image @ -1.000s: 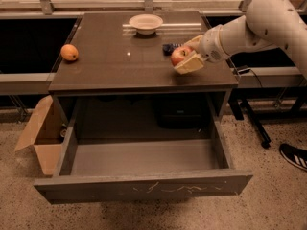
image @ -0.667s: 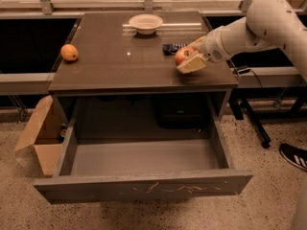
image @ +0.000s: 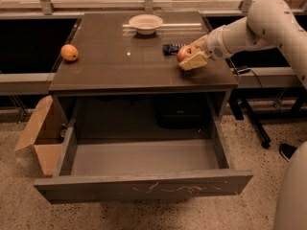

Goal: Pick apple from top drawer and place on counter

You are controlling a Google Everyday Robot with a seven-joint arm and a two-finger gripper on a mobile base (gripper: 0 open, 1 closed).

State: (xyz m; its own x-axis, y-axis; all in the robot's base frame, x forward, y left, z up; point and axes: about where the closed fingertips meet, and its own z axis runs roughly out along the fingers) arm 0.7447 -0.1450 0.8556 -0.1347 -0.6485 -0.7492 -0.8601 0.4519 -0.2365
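Observation:
The red apple (image: 184,52) is between the pale fingers (image: 194,61) of my gripper (image: 190,56), just above or on the right part of the dark brown counter (image: 120,56). The gripper is opening around the apple, with my white arm reaching in from the right. The top drawer (image: 144,188) is pulled fully open below the counter; its scratched front panel faces me and its inside shows a black object at the back right.
A small orange-yellow fruit (image: 69,52) sits at the counter's left edge. A white bowl (image: 145,23) stands at the back centre. A small dark packet (image: 171,48) lies just left of the apple. An open cardboard box (image: 41,133) stands on the floor at left.
The gripper with the apple has shifted slightly towards the back right of the counter. The drawer, bowl and orange fruit have not moved.

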